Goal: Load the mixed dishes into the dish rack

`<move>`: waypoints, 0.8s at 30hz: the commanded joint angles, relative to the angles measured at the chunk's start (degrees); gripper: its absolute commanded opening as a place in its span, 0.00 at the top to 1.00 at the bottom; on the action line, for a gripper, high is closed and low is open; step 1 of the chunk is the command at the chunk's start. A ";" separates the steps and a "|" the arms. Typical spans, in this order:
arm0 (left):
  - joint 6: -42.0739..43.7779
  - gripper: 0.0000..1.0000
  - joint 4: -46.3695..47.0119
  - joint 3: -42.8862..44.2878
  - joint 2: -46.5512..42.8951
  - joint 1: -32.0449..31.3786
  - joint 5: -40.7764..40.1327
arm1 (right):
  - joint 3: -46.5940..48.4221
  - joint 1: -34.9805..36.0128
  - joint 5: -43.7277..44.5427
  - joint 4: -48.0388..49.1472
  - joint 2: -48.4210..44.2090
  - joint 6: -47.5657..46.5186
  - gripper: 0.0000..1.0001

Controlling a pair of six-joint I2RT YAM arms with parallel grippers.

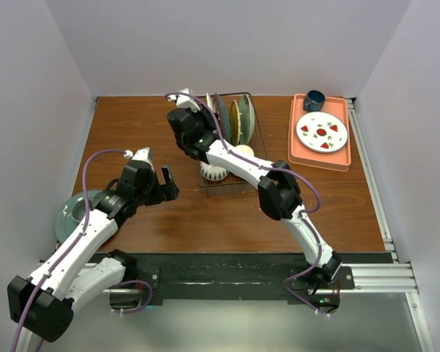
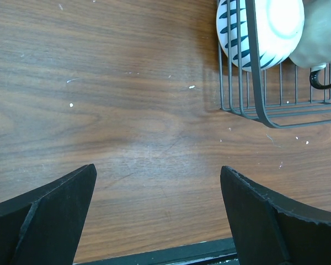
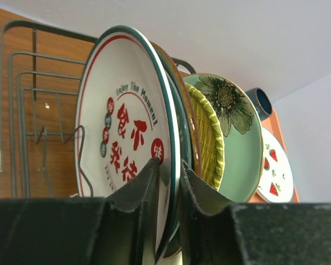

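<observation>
Straddling the rim of the red-lettered white plate (image 3: pixel 127 110), upright in the dish rack (image 2: pixel 256 66), right gripper (image 3: pixel 170 165) fingers barely parted; pinching or not, cannot tell; left gripper (image 2: pixel 158 171) spread wide over table (image 2: pixel 99 83).

Light is coming in even and bright from overhead.
Only faint soft shadows are falling on the table (image 1: pixel 227 220); the wood is showing pale glare in the left wrist view; fingers (image 3: pixel 132 221) are blurring near the right wrist lens.
</observation>
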 commanded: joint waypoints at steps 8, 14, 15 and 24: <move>-0.34 0.00 2.72 -0.62 0.57 0.46 1.48 | 3.54 -1.99 0.98 -6.76 -2.84 5.42 0.59; -0.51 0.00 3.07 -0.53 1.01 0.46 2.00 | 3.36 -1.99 -0.25 -8.34 -5.47 7.62 0.50; -0.60 0.00 3.16 -0.53 1.10 0.46 2.00 | 3.36 -1.99 -0.33 -8.52 -5.83 8.14 0.50; -0.60 0.00 3.16 -0.27 1.01 0.46 2.18 | 2.57 -1.46 -3.50 -10.71 -11.80 11.39 0.33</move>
